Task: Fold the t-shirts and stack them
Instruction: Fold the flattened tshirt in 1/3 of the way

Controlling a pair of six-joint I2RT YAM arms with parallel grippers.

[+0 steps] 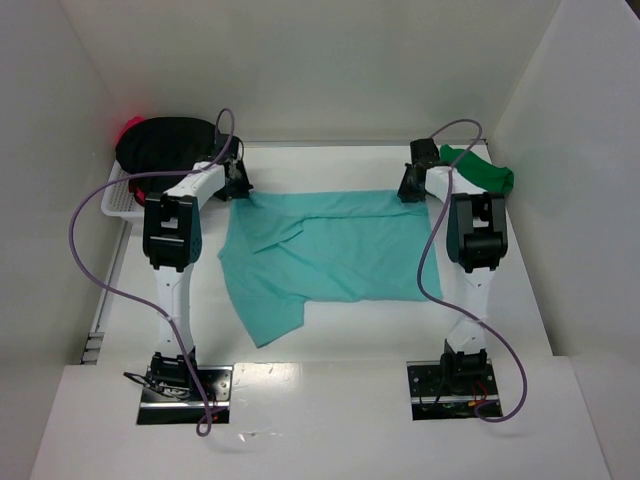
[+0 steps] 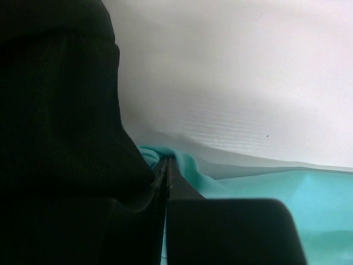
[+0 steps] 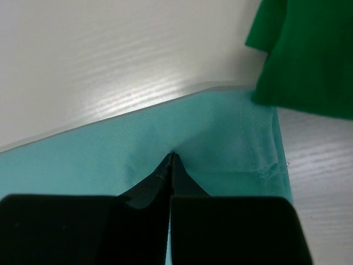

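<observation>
Left fingers (image 2: 220,232) and right fingers (image 3: 150,190) seemingly clamp far edge of teal shirt (image 1: 330,255).

Teal t-shirt (image 1: 330,250) matt cloth, table (image 1: 350,335) smooth w/ sheen.

Your left arm (image 1: 172,235) rises from its base at the near edge, bends at the elbow and reaches out to the far side. Your right arm (image 1: 476,232) does the same on the other side, so the two look like a matching pair. Both wrists tip down at the far end. The left gripper (image 1: 238,190) has its two fingers pressed together, with no gap, and they pinch a far corner of the light teal t-shirt (image 1: 330,250). The right gripper (image 1: 410,190) is pressed tight too; its tips bite the far edge of the same shirt. The two grippers sit well apart, about level with each other.
</observation>
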